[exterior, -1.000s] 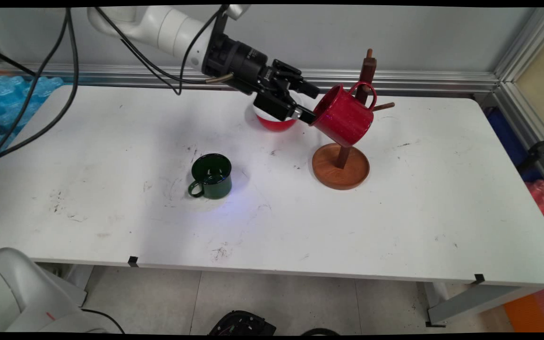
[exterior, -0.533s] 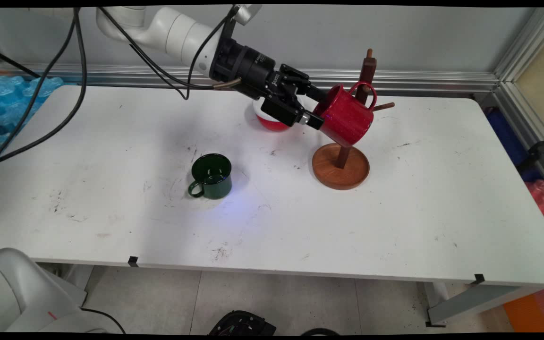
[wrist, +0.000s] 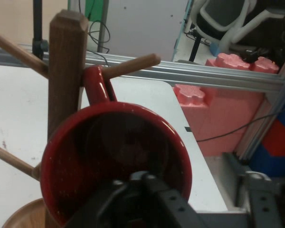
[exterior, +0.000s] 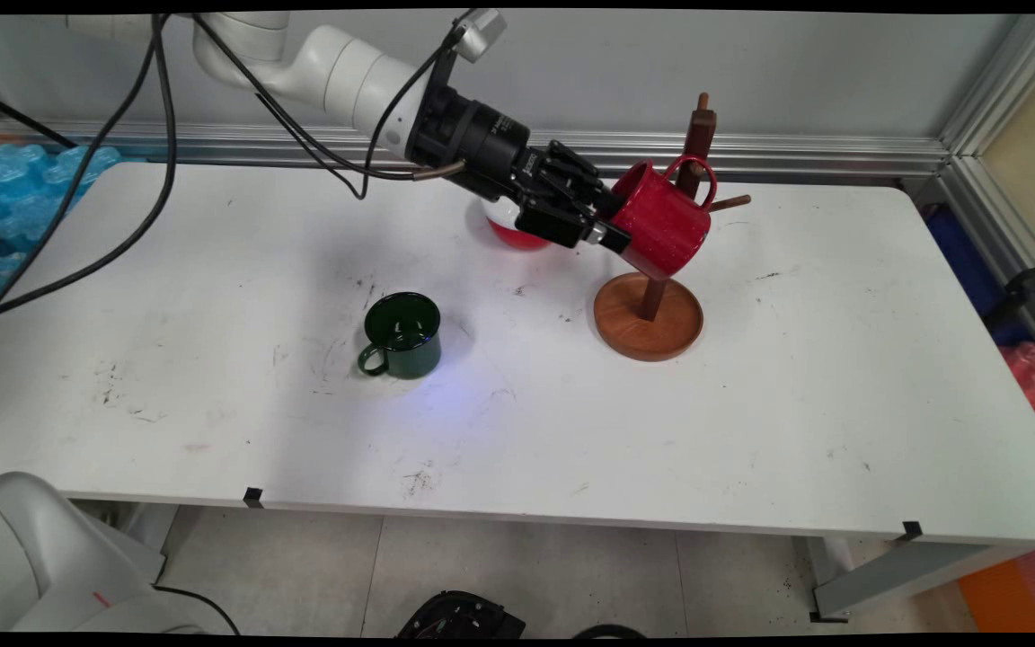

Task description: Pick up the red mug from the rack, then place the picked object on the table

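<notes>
**Red mug held at the peg, handle looped over it**

Just right of the bench's centre, the gripper (exterior: 609, 225) reaches in from the left, and its jaws are closed on the near rim of the red mug (exterior: 666, 225), one finger inside the mouth. The mug lies tilted, mouth toward the gripper and base away to the right. Its handle (wrist: 97, 85) sits over an upper peg (wrist: 133, 65) of the wooden mug tree (exterior: 649, 314). A green mug (exterior: 402, 334) stands well apart.
</notes>
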You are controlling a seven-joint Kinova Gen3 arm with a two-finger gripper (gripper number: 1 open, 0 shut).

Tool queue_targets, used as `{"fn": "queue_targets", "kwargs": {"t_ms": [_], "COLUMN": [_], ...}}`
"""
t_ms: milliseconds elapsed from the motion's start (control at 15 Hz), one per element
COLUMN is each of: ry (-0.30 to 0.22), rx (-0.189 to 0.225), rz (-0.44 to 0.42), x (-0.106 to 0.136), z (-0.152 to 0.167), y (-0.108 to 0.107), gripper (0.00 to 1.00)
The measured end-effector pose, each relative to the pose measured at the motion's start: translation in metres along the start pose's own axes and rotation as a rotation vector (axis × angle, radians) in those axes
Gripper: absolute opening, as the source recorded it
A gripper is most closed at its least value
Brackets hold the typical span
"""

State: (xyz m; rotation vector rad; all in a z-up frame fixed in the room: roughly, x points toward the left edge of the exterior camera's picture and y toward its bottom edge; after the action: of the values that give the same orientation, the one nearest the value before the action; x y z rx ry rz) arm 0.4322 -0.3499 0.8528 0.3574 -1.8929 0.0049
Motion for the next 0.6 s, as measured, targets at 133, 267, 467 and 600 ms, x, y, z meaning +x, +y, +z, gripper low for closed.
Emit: {"fn": "queue_targets", "kwargs": {"t_ms": [133,267,467,600], "ry": [-0.004,-0.007,-0.011,-0.012], "rx": [-0.002,-0.004,-0.007,-0.009], "rz": [-0.001,-0.002,-0.004,-0.005], "x": [-0.0011,-0.0019,-0.0029,-0.0032], "z": [0.0014,0.0025,0.0035,0.0042], "y": [0.0001,0.0002,0.001,0.0014], "gripper": [0.0,0.0,0.0,0.0]}}
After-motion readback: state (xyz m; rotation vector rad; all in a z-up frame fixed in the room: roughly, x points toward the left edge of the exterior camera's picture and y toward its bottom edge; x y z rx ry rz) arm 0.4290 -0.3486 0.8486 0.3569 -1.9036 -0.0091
